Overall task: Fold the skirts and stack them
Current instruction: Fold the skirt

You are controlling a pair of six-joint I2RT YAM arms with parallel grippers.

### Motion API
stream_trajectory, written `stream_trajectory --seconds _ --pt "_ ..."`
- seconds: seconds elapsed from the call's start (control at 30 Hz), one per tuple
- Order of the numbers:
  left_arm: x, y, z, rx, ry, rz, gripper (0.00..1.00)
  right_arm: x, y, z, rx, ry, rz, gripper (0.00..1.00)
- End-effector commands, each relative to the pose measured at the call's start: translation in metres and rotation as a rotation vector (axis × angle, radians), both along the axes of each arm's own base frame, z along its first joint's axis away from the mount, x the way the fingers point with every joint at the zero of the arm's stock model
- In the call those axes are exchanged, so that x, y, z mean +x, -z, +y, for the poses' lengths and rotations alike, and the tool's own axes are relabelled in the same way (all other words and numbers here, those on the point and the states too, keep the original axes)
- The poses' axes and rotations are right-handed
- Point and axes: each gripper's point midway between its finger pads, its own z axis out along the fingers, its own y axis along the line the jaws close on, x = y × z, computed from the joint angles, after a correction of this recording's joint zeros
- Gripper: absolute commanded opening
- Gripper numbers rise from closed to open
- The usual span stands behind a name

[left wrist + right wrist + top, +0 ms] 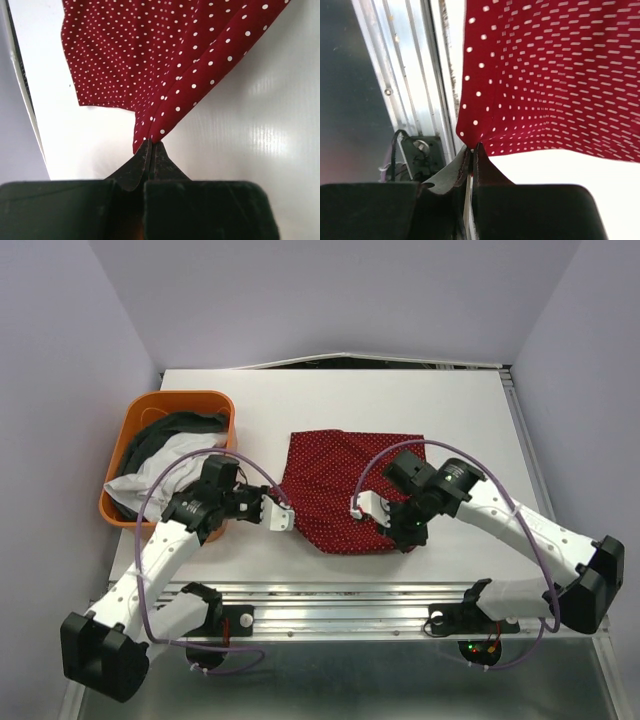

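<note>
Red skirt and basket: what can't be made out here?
Top view: white skirt and dark grey skirt lie bunched in the orange basket, partly covered by the left arm.
Top view: right arm hides part of the red skirt.
Right wrist view: skirt's dots smeared, far side cut off by the frame.

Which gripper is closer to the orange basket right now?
Left. The left gripper pinches the red skirt close beside the orange basket; the right gripper pinches its other near corner, farther away.
</note>
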Motion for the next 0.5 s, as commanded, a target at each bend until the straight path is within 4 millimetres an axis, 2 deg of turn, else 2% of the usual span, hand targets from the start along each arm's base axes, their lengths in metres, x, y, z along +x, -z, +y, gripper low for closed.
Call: stream_trajectory --seconds 0.0,0.17,0.27,0.33,0.37,0.47 --pt "-0.008 -0.028 0.001 -0.111 -0.096 0.031 0.00 0.020 -0.042 -0.006 0.045 0.046 -0.171 0.01" --pt "0.017 -0.039 0.001 -0.183 -0.236 0.081 0.00 0.043 -0.051 -0.019 0.010 0.081 -0.294 0.01" --pt "0.035 -0.043 -0.003 -0.215 -0.289 0.130 0.00 0.075 -0.056 -0.029 -0.011 0.115 -0.355 0.01" --pt "0.051 -0.052 -0.004 -0.242 -0.321 0.134 0.00 0.104 -0.059 -0.045 -0.012 0.168 -0.381 0.01" --pt "0.058 -0.045 -0.005 -0.243 -0.340 0.166 0.00 0.124 -0.061 -0.055 -0.017 0.221 -0.379 0.01" --pt "0.080 -0.049 -0.006 -0.276 -0.385 0.173 0.00 0.159 -0.060 -0.064 -0.027 0.232 -0.398 0.01"
